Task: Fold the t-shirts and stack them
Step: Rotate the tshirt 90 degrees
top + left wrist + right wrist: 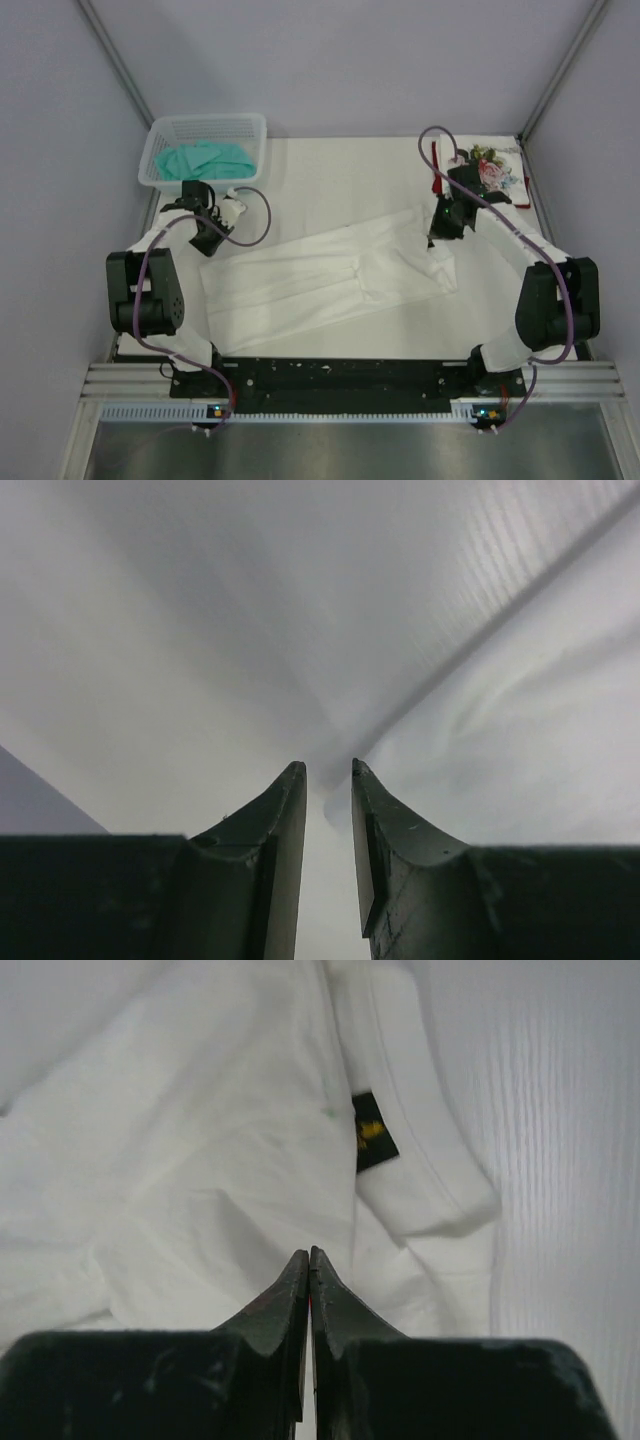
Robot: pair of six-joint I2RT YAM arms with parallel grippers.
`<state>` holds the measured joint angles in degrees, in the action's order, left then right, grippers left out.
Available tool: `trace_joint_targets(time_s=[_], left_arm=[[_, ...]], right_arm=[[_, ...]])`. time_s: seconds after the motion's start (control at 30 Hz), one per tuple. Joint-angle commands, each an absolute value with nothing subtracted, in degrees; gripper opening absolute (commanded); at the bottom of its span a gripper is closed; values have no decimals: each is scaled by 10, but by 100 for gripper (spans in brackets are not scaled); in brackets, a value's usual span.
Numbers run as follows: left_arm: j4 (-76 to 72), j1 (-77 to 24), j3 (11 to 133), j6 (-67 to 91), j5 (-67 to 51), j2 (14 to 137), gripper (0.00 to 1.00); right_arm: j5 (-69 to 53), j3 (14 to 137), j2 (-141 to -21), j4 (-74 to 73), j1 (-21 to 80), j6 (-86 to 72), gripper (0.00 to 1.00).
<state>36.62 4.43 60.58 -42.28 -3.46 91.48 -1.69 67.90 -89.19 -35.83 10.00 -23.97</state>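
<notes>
A large white t-shirt (330, 275) lies across the middle of the table as a long, narrow folded band. Its print does not show. My left gripper (207, 240) hangs over the band's left end. In the left wrist view its fingers (328, 768) stand a narrow gap apart, and a corner of white cloth (520, 735) lies just past the tips. My right gripper (437, 232) is at the band's far right end, shut (309, 1252) over the white t-shirt (200, 1160) near its black neck label (375, 1130). No cloth shows between its tips. The rose-print t-shirt (493, 172) rests on a dark red one (437, 183) at the back right.
A pale mesh basket (205, 122) at the back left holds a teal cloth (205, 158). Grey walls close in the table on the left, back and right. The arm bases and a black rail (340, 375) run along the near edge.
</notes>
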Motion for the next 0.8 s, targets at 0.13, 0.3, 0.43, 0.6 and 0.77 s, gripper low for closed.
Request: trace_joint_targets(time_s=[0.13, 0.3, 0.43, 0.6, 0.77], left_arm=[[311, 47, 558, -455, 25, 961, 29], [305, 56, 484, -508, 44, 915, 29], [304, 61, 411, -557, 53, 865, 30], [401, 55, 400, -555, -53, 810, 32], [540, 16, 403, -615, -204, 703, 35]], right_arm=[[-113, 474, -912, -312, 108, -293, 0], [-95, 608, -1039, -313, 100, -284, 0], [-79, 842, -1172, -365, 87, -266, 0], [-36, 1249, -1404, -459, 76, -254, 0], [-68, 1441, -1487, -409, 76, -250, 7]])
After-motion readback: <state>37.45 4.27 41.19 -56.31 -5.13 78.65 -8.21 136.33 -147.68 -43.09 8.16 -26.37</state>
